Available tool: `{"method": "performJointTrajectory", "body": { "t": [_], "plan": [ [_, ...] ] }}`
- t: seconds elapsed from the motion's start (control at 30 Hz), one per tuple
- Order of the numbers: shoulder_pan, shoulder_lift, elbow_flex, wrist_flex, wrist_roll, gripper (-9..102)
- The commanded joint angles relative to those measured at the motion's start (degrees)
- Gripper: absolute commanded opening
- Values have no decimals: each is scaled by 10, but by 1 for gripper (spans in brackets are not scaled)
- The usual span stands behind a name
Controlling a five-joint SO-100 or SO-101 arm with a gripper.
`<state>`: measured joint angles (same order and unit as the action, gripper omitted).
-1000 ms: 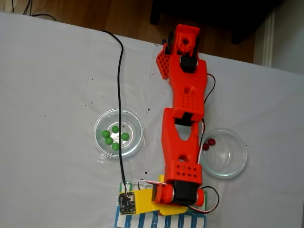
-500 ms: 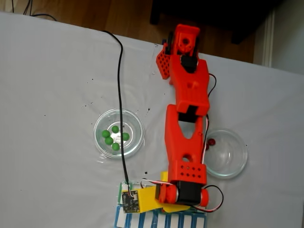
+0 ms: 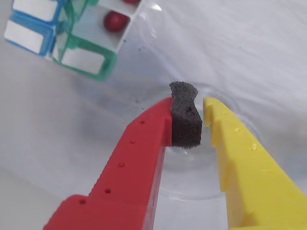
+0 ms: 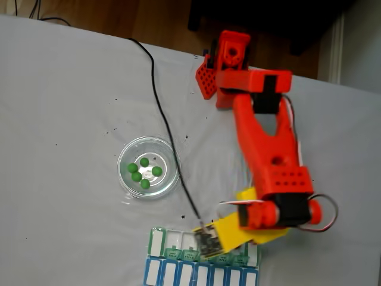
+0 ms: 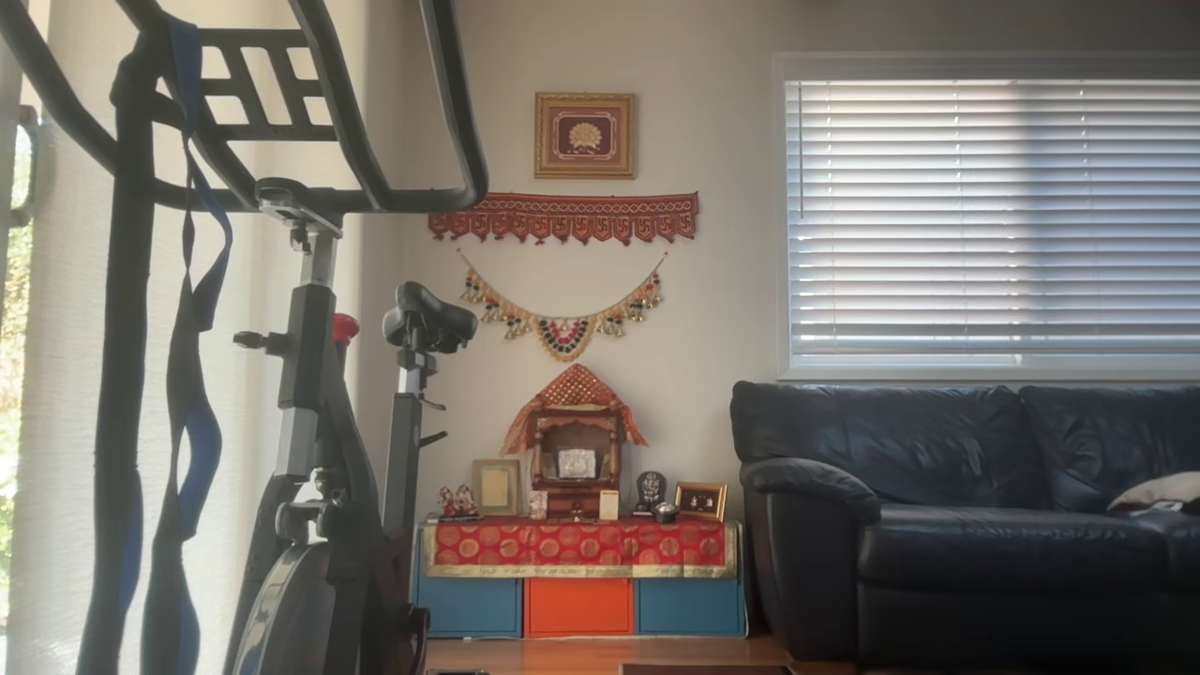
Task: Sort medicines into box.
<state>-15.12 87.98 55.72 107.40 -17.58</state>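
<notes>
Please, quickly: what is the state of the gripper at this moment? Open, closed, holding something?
Gripper: slightly open, a small gap between the foam pad and the yellow finger; nothing held.

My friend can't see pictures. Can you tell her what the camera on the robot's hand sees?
A pincer with one red finger and one yellow finger, a dark grey foam pad between them, hangs slightly open and empty over a clear round glass dish. At the top left, a dark red round candy sits in a white compartment of the green-and-blue plastic pill box.
</notes>
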Motion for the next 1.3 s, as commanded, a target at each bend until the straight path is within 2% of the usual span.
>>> {"method": "performJointTrajectory", "body": {
  "t": [0.0,0.17,0.37,0.6,1.0,1.27],
  "plan": [
    [-69,106,54,18,-12,2],
    [-136,131,138,18,-9,2],
    [-171,121,180,18,-18,1],
    [-173,78,194,8,-75,1],
    [-192,80,293,-105,-41,1],
    [-188,55,296,-119,-39,1]
  ]
}}
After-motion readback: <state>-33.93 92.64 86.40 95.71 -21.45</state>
